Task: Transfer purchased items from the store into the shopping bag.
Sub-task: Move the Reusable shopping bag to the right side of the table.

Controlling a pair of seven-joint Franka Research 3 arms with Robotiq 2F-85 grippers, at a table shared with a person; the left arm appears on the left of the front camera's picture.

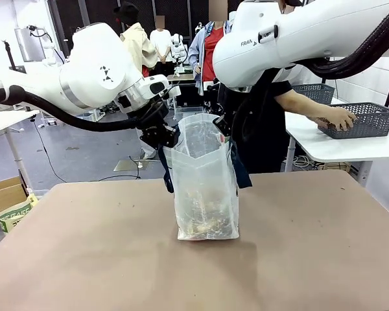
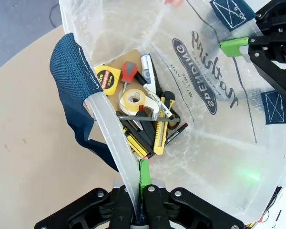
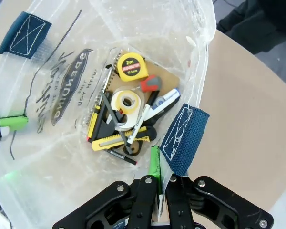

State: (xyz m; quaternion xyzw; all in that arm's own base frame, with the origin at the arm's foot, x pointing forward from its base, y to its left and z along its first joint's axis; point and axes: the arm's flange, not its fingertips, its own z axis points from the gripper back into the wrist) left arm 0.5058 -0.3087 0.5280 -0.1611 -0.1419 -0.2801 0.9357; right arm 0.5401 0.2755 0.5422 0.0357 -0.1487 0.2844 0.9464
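On the tan bench [image 1: 84, 259], the translucent frosted plastic shopping bag [image 1: 204, 188] with navy strap handles stands upright, the left jaws clamped on one rim, the right jaws on the opposite rim. Purchased items [image 2: 143, 112], among them a yellow tape measure, a tape roll and perhaps a marker, lie at its bottom. The dark grey lattice basket [image 1: 369, 120] sits on a separate white bench [image 1: 330, 149] beyond.

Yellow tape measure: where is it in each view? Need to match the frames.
Front: can't be picked out; just a tan-yellow jumble through the bottom of the shopping bag.
Left wrist: tape measure at the upper left of the pile inside the bag.
Right wrist: tape measure at the top of the pile, "2m" label showing.
Shared landmark: the tape roll, just beside it in both wrist views.
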